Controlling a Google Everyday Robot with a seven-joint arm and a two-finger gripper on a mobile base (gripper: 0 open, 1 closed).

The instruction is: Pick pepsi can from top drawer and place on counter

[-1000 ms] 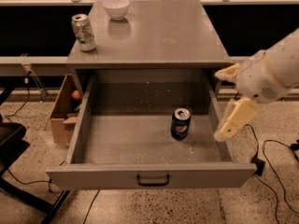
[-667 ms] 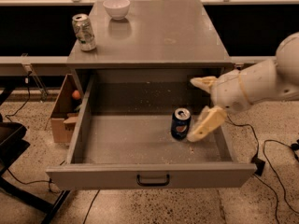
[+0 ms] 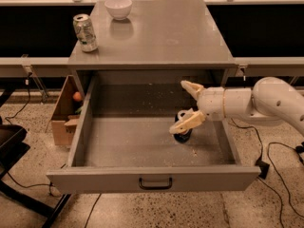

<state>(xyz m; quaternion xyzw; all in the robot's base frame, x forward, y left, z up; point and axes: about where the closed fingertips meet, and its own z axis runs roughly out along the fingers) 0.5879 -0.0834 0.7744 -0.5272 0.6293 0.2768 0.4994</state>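
Gripper (image 3: 186, 106) inside top drawer (image 3: 133, 146), fingers spread wide, holding nothing, lower finger across pepsi can (image 3: 182, 136).

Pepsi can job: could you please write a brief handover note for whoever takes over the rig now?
The gripper: open, inside the top drawer, one finger crossing in front of the pepsi can.
The pepsi can: upright on the drawer floor, not gripped.
Done: drawer open, gripper at the can.
Left: close on the can, lift it, set it on the counter, which holds a silver-green can and a white bowl.
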